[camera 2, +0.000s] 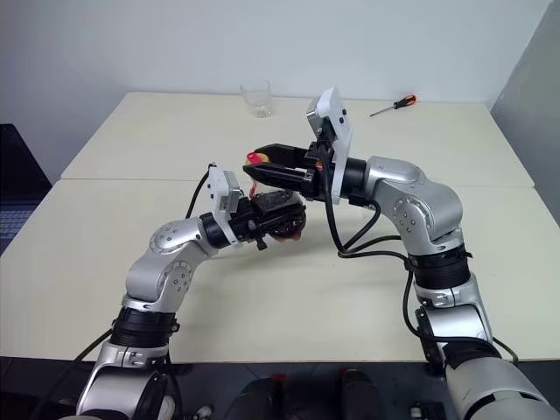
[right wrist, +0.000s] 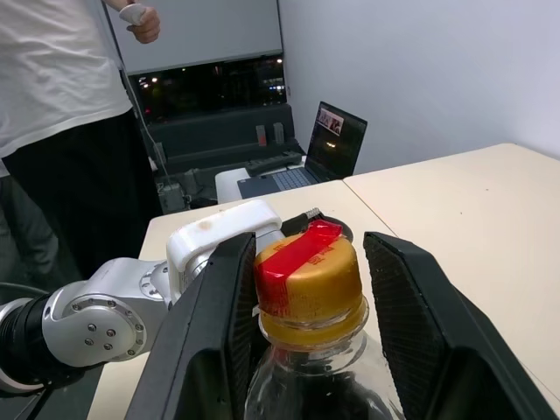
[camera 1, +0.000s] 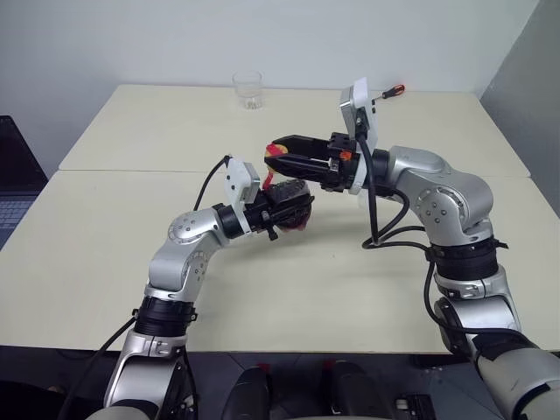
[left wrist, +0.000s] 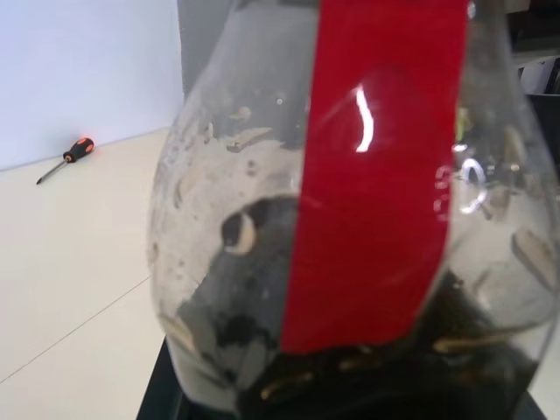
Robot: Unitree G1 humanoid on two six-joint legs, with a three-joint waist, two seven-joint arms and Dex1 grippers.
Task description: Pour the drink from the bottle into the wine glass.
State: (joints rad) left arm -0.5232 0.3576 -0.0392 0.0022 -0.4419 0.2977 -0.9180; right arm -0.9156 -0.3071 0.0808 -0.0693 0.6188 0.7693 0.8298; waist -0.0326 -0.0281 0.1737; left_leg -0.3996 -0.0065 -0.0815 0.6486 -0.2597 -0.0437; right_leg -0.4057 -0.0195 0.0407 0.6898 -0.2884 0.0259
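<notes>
Bottle (camera 1: 289, 206), w/ dark drink (left wrist: 350, 376) low inside, is gripped at centre frame by left tool (camera 1: 293, 203), clamped on its body to steady it; right tool (right wrist: 306, 289) is set astride yellow-red cap (right wrist: 308, 271), jaws part-closed, contact unclear, presumably for unscrewing; tumbler (camera 1: 248, 89) stands on desk (camera 1: 131, 262), upper centre.

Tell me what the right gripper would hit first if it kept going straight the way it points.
The right gripper already straddles the bottle's cap. Going straight on, it would probably meet the left arm's white wrist housing just behind the cap, though depth is hard to judge.
</notes>
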